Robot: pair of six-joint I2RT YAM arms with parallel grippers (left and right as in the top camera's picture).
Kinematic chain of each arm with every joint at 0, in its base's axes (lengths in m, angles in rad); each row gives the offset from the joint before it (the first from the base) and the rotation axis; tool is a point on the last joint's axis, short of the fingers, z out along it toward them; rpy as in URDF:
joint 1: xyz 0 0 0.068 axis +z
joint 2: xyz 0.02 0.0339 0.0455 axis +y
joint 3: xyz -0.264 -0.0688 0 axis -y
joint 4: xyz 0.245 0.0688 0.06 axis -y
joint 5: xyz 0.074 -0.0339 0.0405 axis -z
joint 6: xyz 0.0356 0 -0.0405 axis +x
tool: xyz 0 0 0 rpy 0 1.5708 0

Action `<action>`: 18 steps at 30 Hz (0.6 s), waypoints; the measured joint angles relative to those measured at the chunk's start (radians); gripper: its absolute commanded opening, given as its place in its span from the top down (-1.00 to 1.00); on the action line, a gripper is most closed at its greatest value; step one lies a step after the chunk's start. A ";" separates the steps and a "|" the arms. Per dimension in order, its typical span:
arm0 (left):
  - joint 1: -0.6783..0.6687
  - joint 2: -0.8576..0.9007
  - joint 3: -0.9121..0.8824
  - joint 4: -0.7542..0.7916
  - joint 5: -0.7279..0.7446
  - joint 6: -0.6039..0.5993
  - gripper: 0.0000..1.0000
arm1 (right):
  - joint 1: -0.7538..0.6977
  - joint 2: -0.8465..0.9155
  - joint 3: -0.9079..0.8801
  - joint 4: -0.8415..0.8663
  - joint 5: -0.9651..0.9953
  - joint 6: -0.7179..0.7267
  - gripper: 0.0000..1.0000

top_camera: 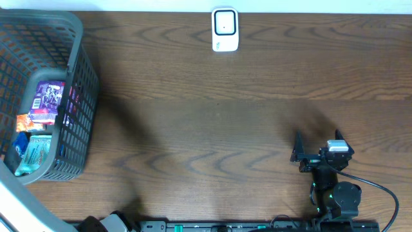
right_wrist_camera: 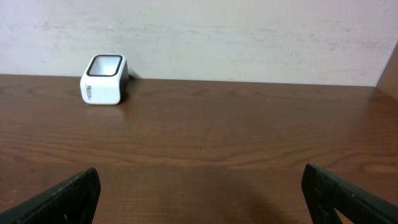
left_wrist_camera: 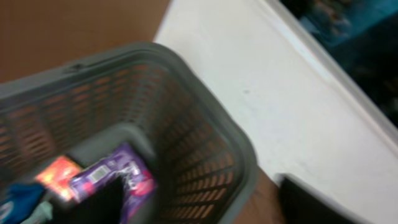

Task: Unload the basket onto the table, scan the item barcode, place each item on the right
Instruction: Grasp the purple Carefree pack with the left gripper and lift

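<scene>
Purple packet [top_camera: 50, 96] lying in grey basket [top_camera: 82, 84] at far left, beside orange packet [top_camera: 26, 120] and teal packet [top_camera: 35, 149]. Left gripper [left_wrist_camera: 191, 186] above basket, jaws spread wide, holding nothing. Right gripper [top_camera: 317, 138] fully open, empty, facing white scanner [top_camera: 224, 29].

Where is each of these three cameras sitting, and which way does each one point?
Overhead: fixed above the table, looking straight down; the right gripper shows near the bottom edge.
Left wrist: on the left arm, looking down into the grey basket; its own dark fingers show at the bottom.
Right wrist: low over the table, facing level towards the white scanner at its far edge; its fingers fill the bottom corners.
Shared: overhead also shows the basket and the scanner.
</scene>
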 measured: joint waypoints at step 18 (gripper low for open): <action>-0.003 0.469 -0.123 -0.187 -0.203 -0.072 -0.96 | 0.000 0.000 0.000 0.000 0.000 0.000 -0.98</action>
